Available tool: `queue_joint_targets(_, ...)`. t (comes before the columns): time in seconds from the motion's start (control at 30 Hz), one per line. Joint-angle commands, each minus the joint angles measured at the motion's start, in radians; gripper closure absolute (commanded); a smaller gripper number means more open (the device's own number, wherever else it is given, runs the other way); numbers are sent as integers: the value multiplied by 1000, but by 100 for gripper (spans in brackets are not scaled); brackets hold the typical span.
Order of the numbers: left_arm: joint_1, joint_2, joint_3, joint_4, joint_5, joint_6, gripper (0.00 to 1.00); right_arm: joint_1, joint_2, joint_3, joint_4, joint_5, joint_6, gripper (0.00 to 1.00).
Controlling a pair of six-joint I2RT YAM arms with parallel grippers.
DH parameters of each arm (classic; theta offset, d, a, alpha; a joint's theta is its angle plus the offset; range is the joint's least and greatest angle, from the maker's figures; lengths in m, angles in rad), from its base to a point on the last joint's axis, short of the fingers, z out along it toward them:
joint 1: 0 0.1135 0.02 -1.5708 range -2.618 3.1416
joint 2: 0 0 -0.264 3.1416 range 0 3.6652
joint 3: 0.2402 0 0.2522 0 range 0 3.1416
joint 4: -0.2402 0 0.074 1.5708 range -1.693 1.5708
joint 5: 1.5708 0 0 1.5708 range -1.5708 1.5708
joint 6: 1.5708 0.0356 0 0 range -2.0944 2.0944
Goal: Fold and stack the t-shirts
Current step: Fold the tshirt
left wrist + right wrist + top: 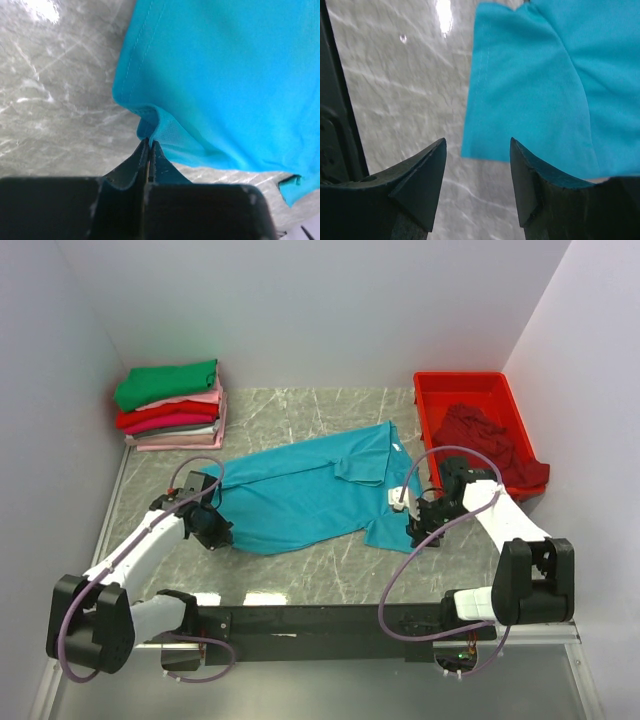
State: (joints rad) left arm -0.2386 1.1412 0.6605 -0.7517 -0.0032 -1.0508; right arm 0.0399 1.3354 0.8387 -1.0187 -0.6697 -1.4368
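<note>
A teal shirt [300,490] lies spread on the table [330,575], between a stack of folded shirts [170,405] back left and a red tray [465,378] holding a maroon shirt [490,440] back right. The left claw [149,142] is clamped on the teal shirt's left edge. The right claw [477,145], jaws apart, hangs at its right corner.

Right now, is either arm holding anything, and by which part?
The left gripper pinches the teal t-shirt at its hemmed edge; the right gripper is open, holding nothing.
</note>
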Motion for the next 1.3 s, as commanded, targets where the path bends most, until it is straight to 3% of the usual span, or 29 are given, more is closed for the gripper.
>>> queue_joint_targets(0.0, 5, -29, 13, -34, 40, 28, 99, -12, 1, 22, -66, 87, -147, 39)
queue_joint_targets(0.43, 5, -54, -19, -18, 97, 23, 100, 32, 45, -125, 138, 246, -174, 41)
queue_joint_targets(0.63, 7, -44, -25, -5, 109, 20, 100, 80, 99, -142, 206, 263, -134, 48)
queue_joint_targets(0.73, 7, -46, -30, -3, 123, 18, 100, 89, 130, -138, 204, 260, -125, 59)
queue_joint_targets(0.77, 7, -50, -30, -3, 129, 20, 100, 87, 130, -127, 191, 249, -119, 70)
queue_joint_targets(0.93, 19, -63, -32, -20, 120, 29, 100, 54, 91, -35, 92, 188, -117, 93)
queue_joint_targets(1.07, 76, -63, -33, -18, 134, 54, 100, 26, 102, 130, -26, 125, -105, 99)
queue_joint_targets(1.27, 120, -64, -15, -17, 166, 77, 100, 25, 186, 334, -66, 42, -4, 100)
